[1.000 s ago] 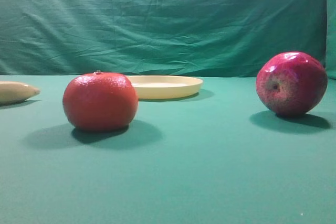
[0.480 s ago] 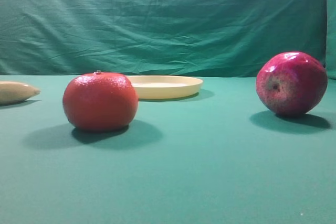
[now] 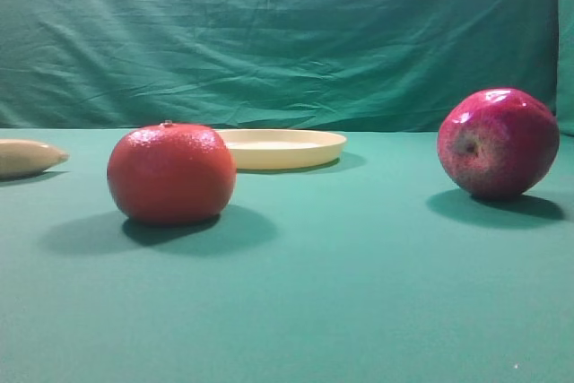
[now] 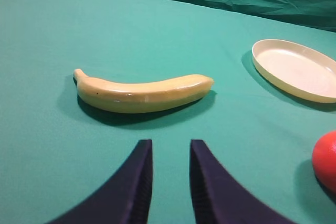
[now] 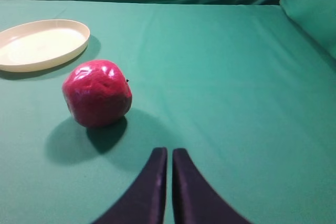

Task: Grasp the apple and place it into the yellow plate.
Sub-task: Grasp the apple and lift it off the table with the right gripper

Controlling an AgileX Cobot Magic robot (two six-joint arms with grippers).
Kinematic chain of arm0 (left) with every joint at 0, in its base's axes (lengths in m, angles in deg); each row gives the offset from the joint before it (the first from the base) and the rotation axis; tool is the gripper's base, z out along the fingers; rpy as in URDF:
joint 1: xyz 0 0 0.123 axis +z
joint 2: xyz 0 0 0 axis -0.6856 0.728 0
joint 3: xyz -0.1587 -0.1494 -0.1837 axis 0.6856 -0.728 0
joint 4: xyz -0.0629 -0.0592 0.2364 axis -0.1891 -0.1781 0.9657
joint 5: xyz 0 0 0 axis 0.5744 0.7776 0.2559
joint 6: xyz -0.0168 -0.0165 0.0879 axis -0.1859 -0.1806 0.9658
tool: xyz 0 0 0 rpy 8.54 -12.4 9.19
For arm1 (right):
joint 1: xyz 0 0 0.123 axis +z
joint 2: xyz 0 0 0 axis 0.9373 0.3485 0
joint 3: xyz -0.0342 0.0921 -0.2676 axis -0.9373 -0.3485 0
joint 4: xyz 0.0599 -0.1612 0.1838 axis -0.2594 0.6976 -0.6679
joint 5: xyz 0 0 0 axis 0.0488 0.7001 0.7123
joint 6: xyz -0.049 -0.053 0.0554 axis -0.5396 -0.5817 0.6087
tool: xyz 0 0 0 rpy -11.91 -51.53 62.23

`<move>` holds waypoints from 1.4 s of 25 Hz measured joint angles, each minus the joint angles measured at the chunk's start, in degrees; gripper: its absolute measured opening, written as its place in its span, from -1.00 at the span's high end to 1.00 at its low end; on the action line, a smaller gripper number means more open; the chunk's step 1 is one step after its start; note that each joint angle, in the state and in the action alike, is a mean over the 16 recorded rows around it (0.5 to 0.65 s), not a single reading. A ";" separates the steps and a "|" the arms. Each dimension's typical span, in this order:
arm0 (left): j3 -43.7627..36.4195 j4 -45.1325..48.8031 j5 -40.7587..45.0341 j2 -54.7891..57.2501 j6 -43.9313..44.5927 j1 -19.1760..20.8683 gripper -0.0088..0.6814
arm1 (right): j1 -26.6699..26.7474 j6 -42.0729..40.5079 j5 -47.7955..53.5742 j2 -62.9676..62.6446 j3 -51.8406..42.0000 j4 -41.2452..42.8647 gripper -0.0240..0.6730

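Note:
The glossy magenta-red apple (image 3: 498, 143) lies on the green cloth at the right of the exterior view; it also shows in the right wrist view (image 5: 97, 93). The pale yellow plate (image 3: 287, 147) sits empty further back in the middle, and shows in the right wrist view (image 5: 42, 44) and the left wrist view (image 4: 296, 69). My right gripper (image 5: 170, 153) is shut and empty, short of the apple and to its right. My left gripper (image 4: 170, 145) is slightly open and empty, just short of the banana. Neither gripper shows in the exterior view.
A glossy red tomato (image 3: 171, 173) sits front left, its edge in the left wrist view (image 4: 325, 161). A pale yellow banana (image 4: 142, 93) lies at the left (image 3: 29, 156). A green cloth backdrop (image 3: 287, 38) hangs behind, with a raised fold at the right (image 5: 312, 11).

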 joint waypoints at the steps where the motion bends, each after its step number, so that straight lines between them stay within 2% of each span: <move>1: 0.00 0.00 0.00 0.00 0.00 0.00 0.52 | 0.00 0.00 -0.82 0.00 -0.01 -0.27 0.93; 9: 0.00 0.00 0.00 0.00 0.00 0.00 0.52 | 0.00 0.01 -9.89 0.00 0.56 -3.06 0.93; 15: 0.00 0.00 0.00 0.00 0.00 0.00 0.52 | 0.00 0.02 -11.48 1.71 5.11 -5.43 0.93; 21: 0.00 0.00 0.00 0.00 0.00 0.00 0.52 | 0.00 -0.76 -3.66 8.92 13.46 -5.92 0.93; 28: 0.00 0.00 0.00 0.00 0.00 0.00 0.52 | 0.00 -3.14 7.01 23.54 23.96 -6.42 0.93; 35: 0.00 0.00 0.00 0.00 0.00 0.00 0.52 | 0.00 -7.98 11.99 36.61 30.40 -10.75 0.93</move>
